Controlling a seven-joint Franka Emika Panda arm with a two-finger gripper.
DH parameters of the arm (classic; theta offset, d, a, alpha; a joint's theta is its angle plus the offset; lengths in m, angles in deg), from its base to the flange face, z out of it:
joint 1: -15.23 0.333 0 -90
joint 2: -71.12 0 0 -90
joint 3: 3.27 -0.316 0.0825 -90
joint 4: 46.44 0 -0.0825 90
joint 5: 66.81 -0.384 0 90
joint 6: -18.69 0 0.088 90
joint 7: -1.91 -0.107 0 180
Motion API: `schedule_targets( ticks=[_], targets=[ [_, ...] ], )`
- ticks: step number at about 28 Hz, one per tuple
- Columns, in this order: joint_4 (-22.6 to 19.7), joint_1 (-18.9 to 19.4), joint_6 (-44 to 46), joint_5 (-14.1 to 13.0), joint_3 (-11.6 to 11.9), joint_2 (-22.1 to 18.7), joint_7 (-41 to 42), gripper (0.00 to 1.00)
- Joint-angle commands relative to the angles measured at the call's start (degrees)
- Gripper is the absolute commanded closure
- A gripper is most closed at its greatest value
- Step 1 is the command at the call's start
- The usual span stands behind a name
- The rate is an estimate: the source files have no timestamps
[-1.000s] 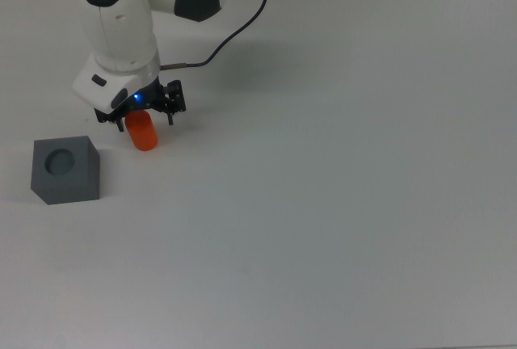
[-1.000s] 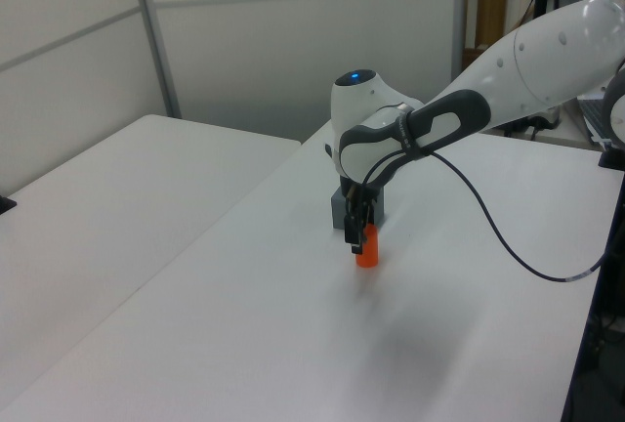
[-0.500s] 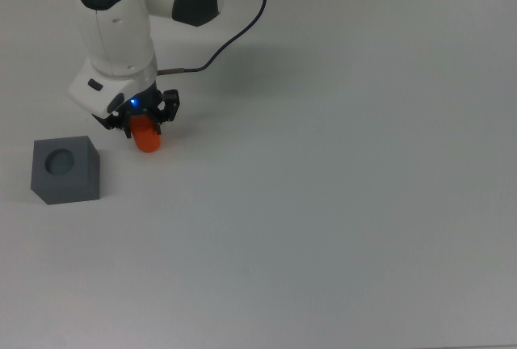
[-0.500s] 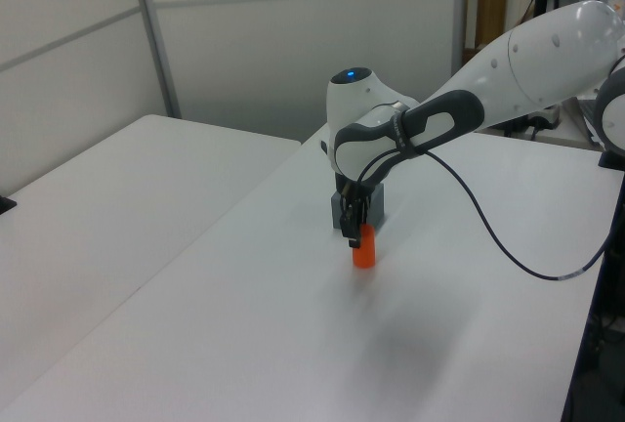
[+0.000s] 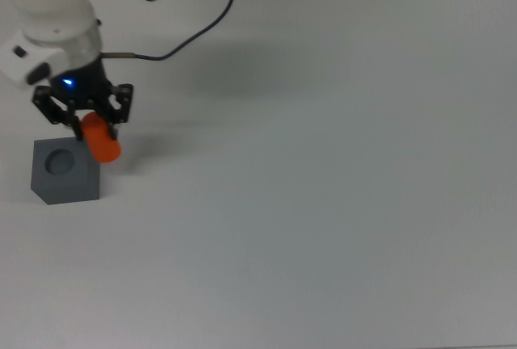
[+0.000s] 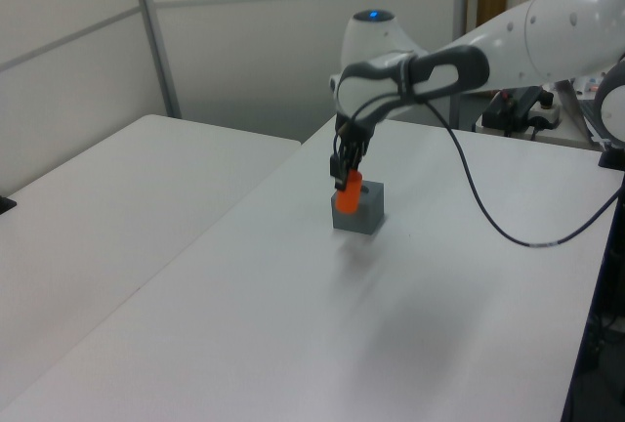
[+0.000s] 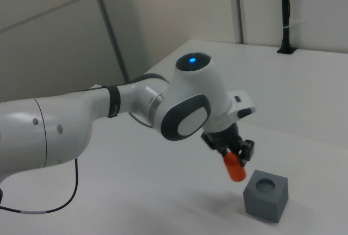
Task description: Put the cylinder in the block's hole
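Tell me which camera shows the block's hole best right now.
The top view: it looks straight down into the block's hole, fully round and unobstructed beside the cylinder. The right view shows the hole clear but foreshortened. In the left view the cylinder and gripper cover it.

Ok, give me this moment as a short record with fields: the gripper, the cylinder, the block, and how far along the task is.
gripper: shut on the cylinder, held above the table
cylinder: orange, off the table, hanging from the gripper, near the block's upper edge in the right view
block: dark grey, resting on the table, round hole facing up and empty
table: white, nothing else on it in the top view
task status: cylinder lifted and carried next to the block, not yet over the hole
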Motion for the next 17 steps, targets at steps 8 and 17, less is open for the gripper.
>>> schedule_targets(
  ticks=[8, 17],
  targets=[
    [4.1, -6.0, -0.7, -5.5, 0.3, 1.1, 1.2, 1.0],
    [4.4, -6.7, -2.2, -5.0, 0.2, 3.6, 1.2, 1.0]
  ],
)
